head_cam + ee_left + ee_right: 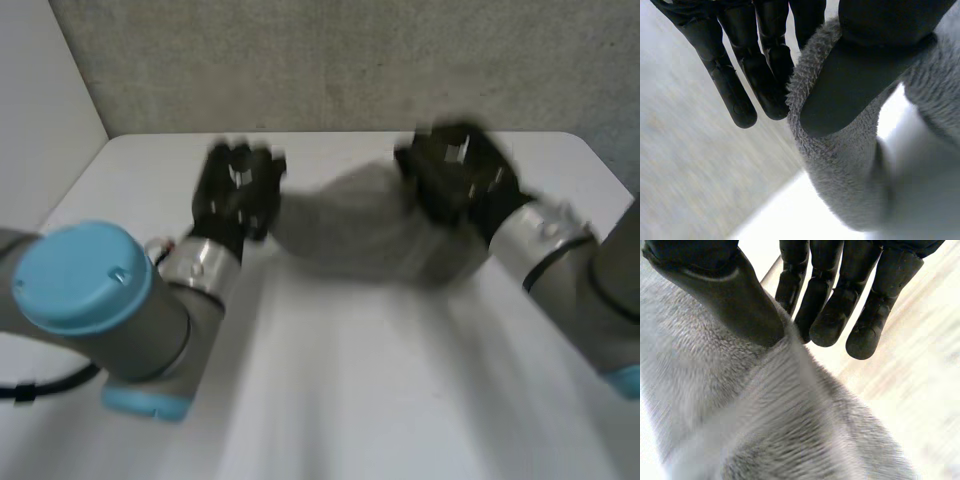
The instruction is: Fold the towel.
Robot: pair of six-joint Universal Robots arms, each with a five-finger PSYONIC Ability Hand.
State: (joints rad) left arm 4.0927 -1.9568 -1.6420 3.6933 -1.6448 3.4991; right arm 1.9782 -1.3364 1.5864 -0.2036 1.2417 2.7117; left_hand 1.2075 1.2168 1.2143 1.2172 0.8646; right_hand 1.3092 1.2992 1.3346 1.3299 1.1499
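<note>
A grey towel (365, 225) hangs bunched between my two hands above the far half of the white table (340, 400). My left hand (237, 190) holds its left edge: in the left wrist view the thumb (850, 85) presses the fluffy towel edge (840, 165) against the straight fingers (762, 75). My right hand (455, 175) holds the towel's right edge. In the right wrist view its thumb (735, 295) pinches the cloth (765, 415) against the fingers (835, 305). Both hands are lifted off the table.
A grey wall (350, 60) runs along the table's far edge. A pale wall (40, 100) stands to the left. My left arm's blue-capped joint (85, 275) sits over the near left of the table.
</note>
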